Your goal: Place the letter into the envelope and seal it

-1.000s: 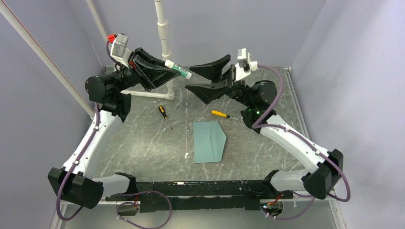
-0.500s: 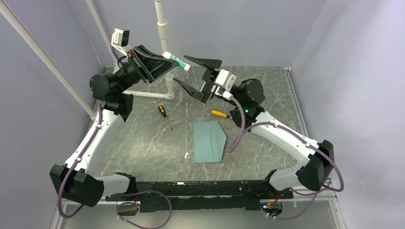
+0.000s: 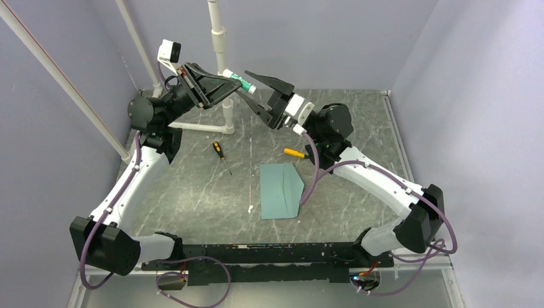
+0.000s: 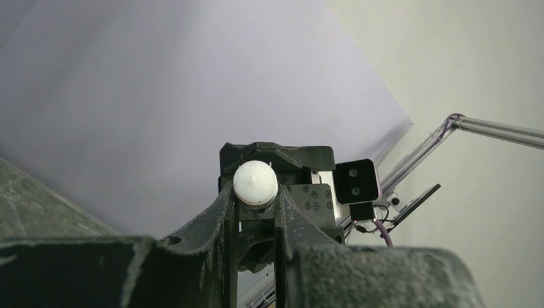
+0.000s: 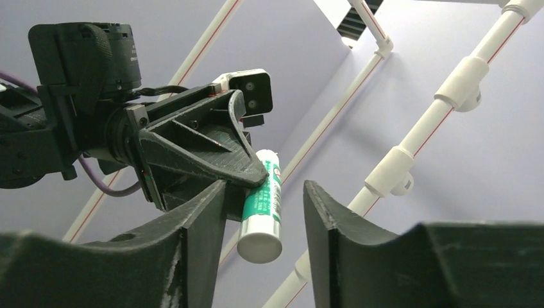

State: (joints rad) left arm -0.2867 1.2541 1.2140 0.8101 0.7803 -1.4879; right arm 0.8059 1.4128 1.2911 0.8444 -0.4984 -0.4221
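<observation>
Looking down from the top camera, we see a flat, plain teal envelope (image 3: 280,190) lying on the dark, marble-veined table (image 3: 192,192). It sits near the middle, its tapering flap points toward the right arm's side, and it is well apart from both grippers.

Beyond it lie two screwdrivers, one with a black-and-orange handle (image 3: 219,149) and one with a yellow handle (image 3: 293,153); neither touches the paper.

Both arms are raised high over the far part of the table. The left gripper (image 3: 228,83) is clamped on a glue stick (image 3: 238,79), a smooth white cylinder with a green printed label. The right gripper (image 3: 245,83) meets it tip to tip, its dark, matte, wedge-shaped fingers either side of the tube's free end.

From the left wrist we see only the stick's round white end (image 4: 255,183), pinched between the left gripper's (image 4: 255,205) two scuffed black fingers. The label and the table contents are out of that view.

From the right wrist we see what the overhead view leaves unclear. The right gripper's (image 5: 264,189) jaws stand apart, with clear space between the tube (image 5: 263,212) and one of its fingers. The left gripper (image 5: 247,173) holds the tube by its upper part. Behind them run jointed white pipes (image 5: 442,102). The envelope is not in either wrist view.
</observation>
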